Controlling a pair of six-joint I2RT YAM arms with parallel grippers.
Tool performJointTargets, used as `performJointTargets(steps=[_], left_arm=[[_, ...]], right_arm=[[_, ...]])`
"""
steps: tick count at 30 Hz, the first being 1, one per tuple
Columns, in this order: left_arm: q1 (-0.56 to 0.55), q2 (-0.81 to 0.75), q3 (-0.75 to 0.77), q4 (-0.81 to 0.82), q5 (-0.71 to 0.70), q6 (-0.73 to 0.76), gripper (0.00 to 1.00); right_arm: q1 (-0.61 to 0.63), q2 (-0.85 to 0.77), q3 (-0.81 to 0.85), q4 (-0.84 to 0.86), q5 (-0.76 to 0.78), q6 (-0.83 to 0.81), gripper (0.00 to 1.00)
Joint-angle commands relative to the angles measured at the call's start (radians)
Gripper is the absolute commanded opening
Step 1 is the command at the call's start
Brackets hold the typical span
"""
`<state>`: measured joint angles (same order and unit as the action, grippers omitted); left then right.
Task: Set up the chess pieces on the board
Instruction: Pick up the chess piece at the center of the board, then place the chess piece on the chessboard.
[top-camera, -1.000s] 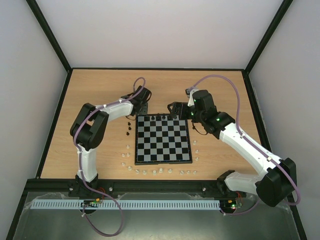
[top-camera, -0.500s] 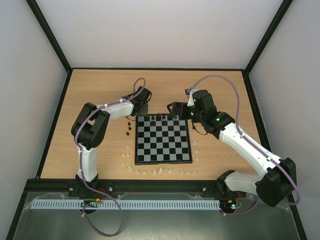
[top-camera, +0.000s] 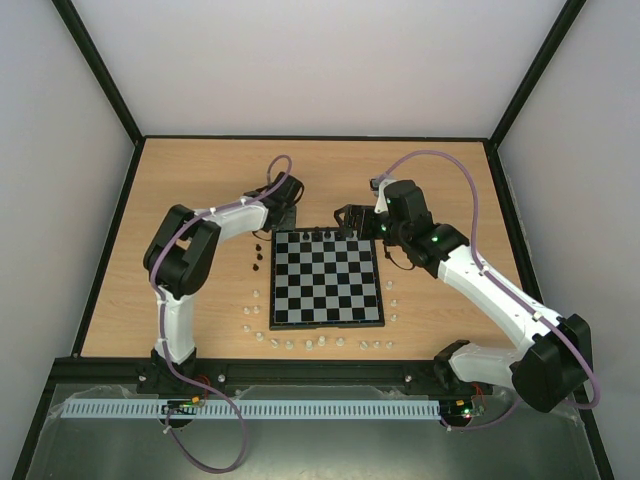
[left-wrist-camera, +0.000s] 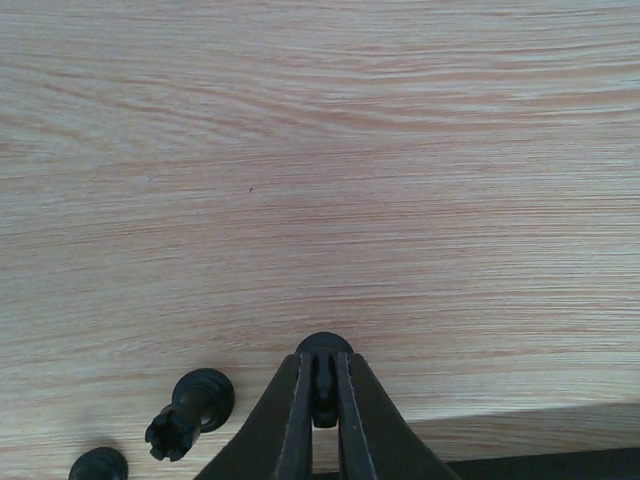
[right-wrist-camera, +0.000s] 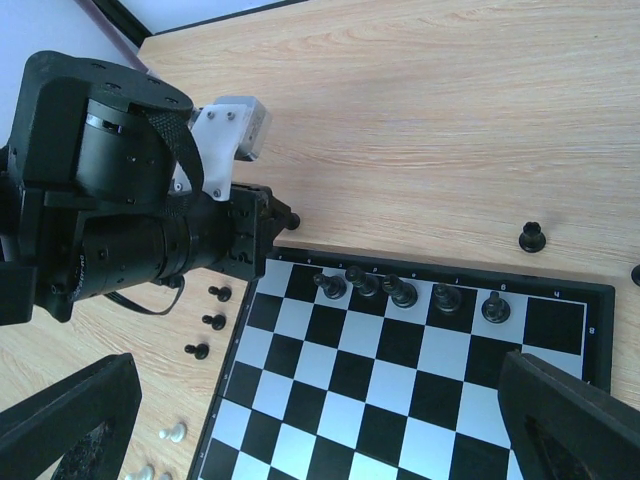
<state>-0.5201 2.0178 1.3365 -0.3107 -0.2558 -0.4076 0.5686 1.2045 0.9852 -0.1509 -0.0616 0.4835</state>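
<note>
Grips a small black chess piece (left-wrist-camera: 323, 347) in the left gripper (left-wrist-camera: 322, 375), jaws narrowed right down on it, low over pale wood-grain tabletop (left-wrist-camera: 320, 150), with a black crowned piece (left-wrist-camera: 190, 410) and a second black piece (left-wrist-camera: 98, 465) just to the lower left of the fingers. Holds the right gripper (right-wrist-camera: 320, 420) spread wide and empty above the chessboard (right-wrist-camera: 590, 300), a row of black chess pieces (right-wrist-camera: 400, 291) standing on the squares just ahead of it. Sits within plain white walls (top-camera: 320, 60) and black frame posts (top-camera: 95, 65), white pieces (top-camera: 310, 343) strung along the wood well behind both grippers.
</note>
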Motion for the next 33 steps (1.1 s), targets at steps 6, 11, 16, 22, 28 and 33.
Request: performJointTargets(steps=[6, 11, 16, 22, 28, 33], left_arm=[[0.006, -0.022, 0.024, -0.032, -0.017, -0.01, 0.02], [-0.004, -0.074, 0.021, -0.06, -0.009, -0.027, 0.02], [-0.027, -0.117, 0.018, -0.086, -0.006, -0.043, 0.02], [-0.063, -0.162, -0.002, -0.116, 0.021, -0.076, 0.02], [-0.115, -0.175, -0.049, -0.117, 0.028, -0.119, 0.02], [-0.142, -0.163, -0.053, -0.121, 0.02, -0.136, 0.02]], right_arm=[[-0.004, -0.005, -0.01, 0.014, -0.004, 0.009, 0.99], [-0.004, -0.014, -0.011, 0.011, -0.006, 0.009, 0.99], [-0.004, -0.025, -0.012, 0.01, -0.007, 0.009, 0.99], [-0.004, -0.041, -0.014, 0.009, -0.007, 0.01, 0.99], [-0.004, -0.047, -0.014, 0.008, -0.017, 0.012, 0.99], [-0.004, -0.057, -0.016, 0.007, -0.02, 0.011, 0.99]])
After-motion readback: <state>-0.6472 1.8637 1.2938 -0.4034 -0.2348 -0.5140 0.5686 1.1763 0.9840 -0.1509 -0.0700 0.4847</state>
